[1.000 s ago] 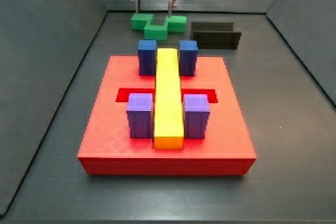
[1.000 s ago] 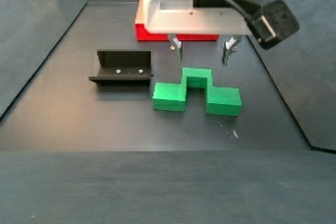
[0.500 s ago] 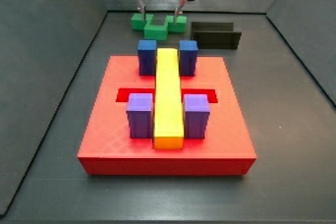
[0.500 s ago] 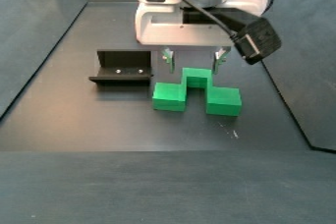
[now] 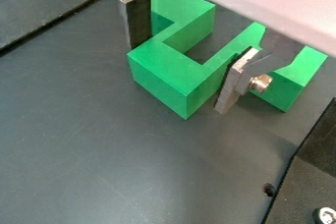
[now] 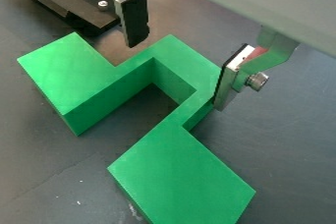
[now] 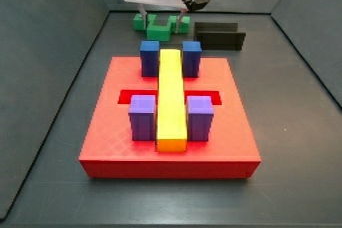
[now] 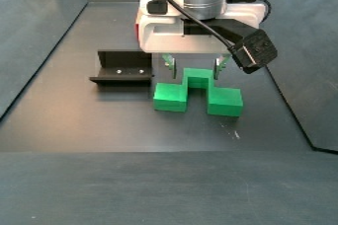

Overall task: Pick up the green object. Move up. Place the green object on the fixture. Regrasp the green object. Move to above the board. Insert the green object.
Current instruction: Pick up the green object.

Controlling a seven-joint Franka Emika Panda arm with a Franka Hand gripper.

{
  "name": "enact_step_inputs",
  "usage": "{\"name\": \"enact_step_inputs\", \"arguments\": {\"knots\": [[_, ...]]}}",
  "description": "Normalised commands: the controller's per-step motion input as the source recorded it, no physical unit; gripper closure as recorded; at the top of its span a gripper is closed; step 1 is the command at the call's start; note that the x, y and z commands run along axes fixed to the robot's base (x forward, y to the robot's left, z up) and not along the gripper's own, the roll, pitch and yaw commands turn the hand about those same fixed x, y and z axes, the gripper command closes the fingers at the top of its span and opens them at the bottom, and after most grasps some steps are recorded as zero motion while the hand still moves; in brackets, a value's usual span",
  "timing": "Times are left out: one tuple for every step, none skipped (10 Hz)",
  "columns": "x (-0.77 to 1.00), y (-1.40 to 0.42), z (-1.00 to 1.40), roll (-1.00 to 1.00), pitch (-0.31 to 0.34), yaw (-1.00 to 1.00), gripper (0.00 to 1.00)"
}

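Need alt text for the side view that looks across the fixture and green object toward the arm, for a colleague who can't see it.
The claw is down over the green object, its fingers open and straddling the middle part. The black fixture sits apart beside it on the dark floor; the red board is mostly hidden behind the arm.

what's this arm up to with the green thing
The gripper is down over the green object on the floor, its open fingers straddling the middle part, apparently not yet clamped. The fixture stands empty beside it. The board waits farther off, its crosswise recess unfilled.
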Motion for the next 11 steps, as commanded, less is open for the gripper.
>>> {"name": "enact_step_inputs", "arguments": {"knots": [[-0.07,-0.03,-0.25,0.00,-0.040,0.00,0.00],[-0.05,-0.01,-0.26,0.00,-0.036,0.00,0.00],[0.00,0.00,0.00,0.01,0.000,0.00,0.00],[-0.06,-0.11,0.00,0.15,0.000,0.00,0.00],[0.00,0.00,0.00,0.00,0.000,0.00,0.00],[0.00,0.00,0.00,0.00,0.000,0.00,1.00],[0.00,0.00,0.00,0.00,0.000,0.00,1.00],[0.00,0.00,0.00,0.00,0.000,0.00,1.00],[0.00,0.00,0.00,0.00,0.000,0.00,1.00],[0.00,0.00,0.00,0.00,0.000,0.00,1.00],[0.00,0.00,0.00,0.00,0.000,0.00,1.00]]}}
